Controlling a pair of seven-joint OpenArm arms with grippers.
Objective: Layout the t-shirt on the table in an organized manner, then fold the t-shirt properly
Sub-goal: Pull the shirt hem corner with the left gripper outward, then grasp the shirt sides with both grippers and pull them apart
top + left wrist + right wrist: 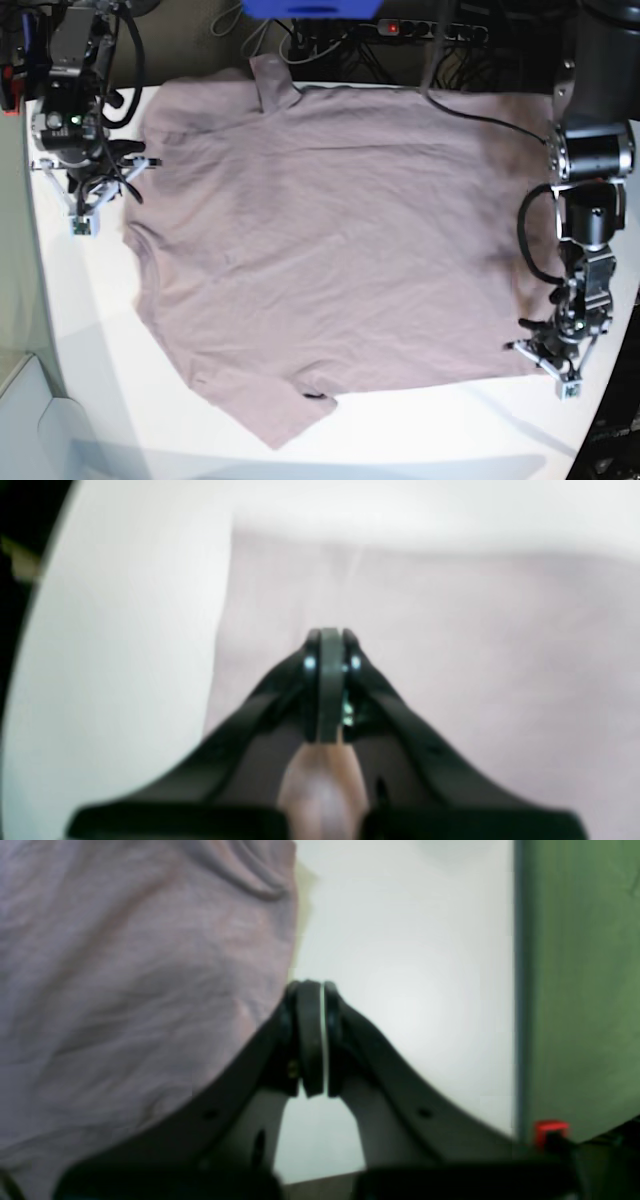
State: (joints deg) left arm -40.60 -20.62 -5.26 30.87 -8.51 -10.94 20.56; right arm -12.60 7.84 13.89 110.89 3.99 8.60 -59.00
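The t-shirt (330, 240) is spread flat between both closed, empty grippers — left gripper (567, 385) at the hem corner, right gripper (84, 222) beside the shirt's side edge.

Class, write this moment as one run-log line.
stage: layout | t-shirt: spread on table | left gripper: shut, over shirt edge | right gripper: shut, beside shirt

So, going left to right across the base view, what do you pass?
Right gripper → bare strip of table → t-shirt spread across the middle → left gripper at the shirt's corner.
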